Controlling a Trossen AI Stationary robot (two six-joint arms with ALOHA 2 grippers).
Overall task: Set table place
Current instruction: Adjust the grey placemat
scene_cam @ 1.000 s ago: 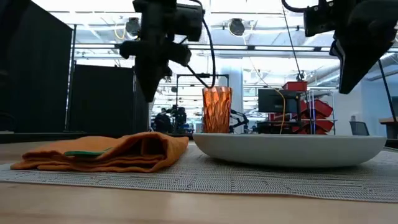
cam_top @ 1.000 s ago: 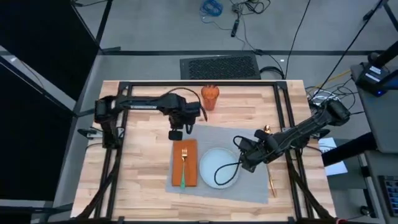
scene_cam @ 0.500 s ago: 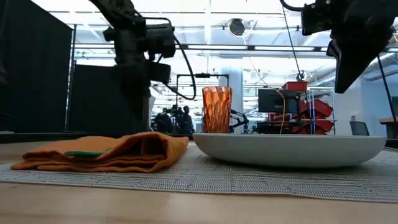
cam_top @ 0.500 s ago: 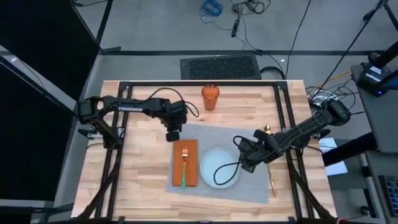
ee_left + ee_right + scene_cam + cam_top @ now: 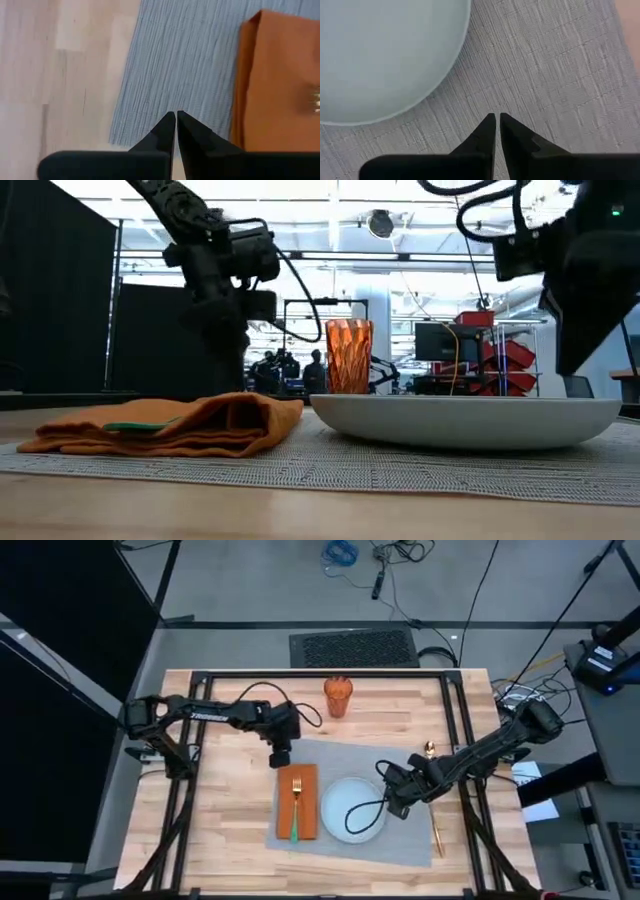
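Both empty and pinched shut, the right gripper (image 5: 393,808) beside the plate (image 5: 352,808) should open and probably reach outward to the gold cutlery (image 5: 436,825), the left gripper (image 5: 279,759) waiting near the napkin (image 5: 297,802).

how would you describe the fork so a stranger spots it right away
On the wooden table, find the grey placemat. Left of its pale-blue plate lies an orange napkin; the fork rests on it, the only cutlery there, gold tines, green handle.

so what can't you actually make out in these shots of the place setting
- Cutlery at the placemat's right edge: high view, too small to tell knife from spoon.
- Fork: low view, only a green sliver shows in the napkin folds.
- Tumbler base: low view, behind the plate rim.
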